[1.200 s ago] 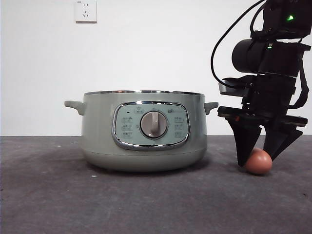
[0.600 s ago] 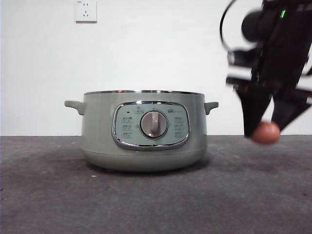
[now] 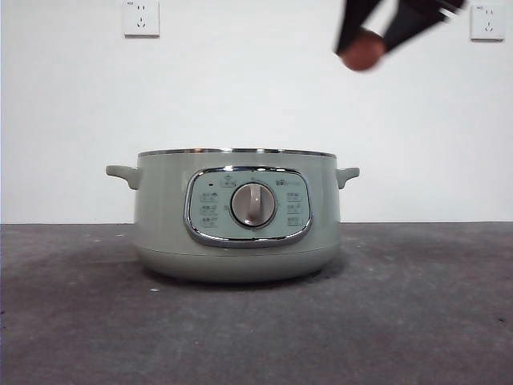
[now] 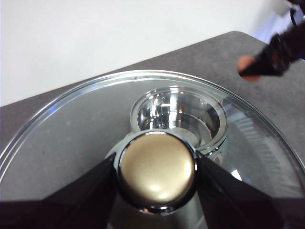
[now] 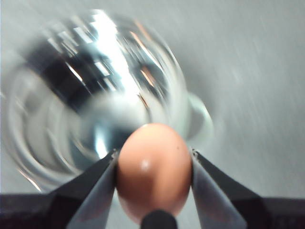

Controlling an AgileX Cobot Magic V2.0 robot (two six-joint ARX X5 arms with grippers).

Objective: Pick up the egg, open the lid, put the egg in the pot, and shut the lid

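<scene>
The sage-green pot (image 3: 236, 220) stands mid-table with no lid on it. My right gripper (image 3: 367, 38) is shut on the brown-orange egg (image 3: 362, 50) and holds it high above the pot's right rim. In the right wrist view the egg (image 5: 153, 169) sits between the jaws over the blurred open pot (image 5: 95, 90). My left gripper (image 4: 156, 191) is shut on the knob (image 4: 156, 169) of the glass lid (image 4: 71, 109) and holds it above the pot (image 4: 176, 114), which shows through the glass. The left gripper and the lid are out of the front view.
Two wall sockets (image 3: 141, 18) sit on the white wall behind. The dark table (image 3: 417, 321) stretches around the pot. The right gripper with the egg (image 4: 246, 63) also shows in the left wrist view, beyond the lid.
My right gripper has lifted the egg off the table right of the pot and carried it up and left, to above the pot's right side.
</scene>
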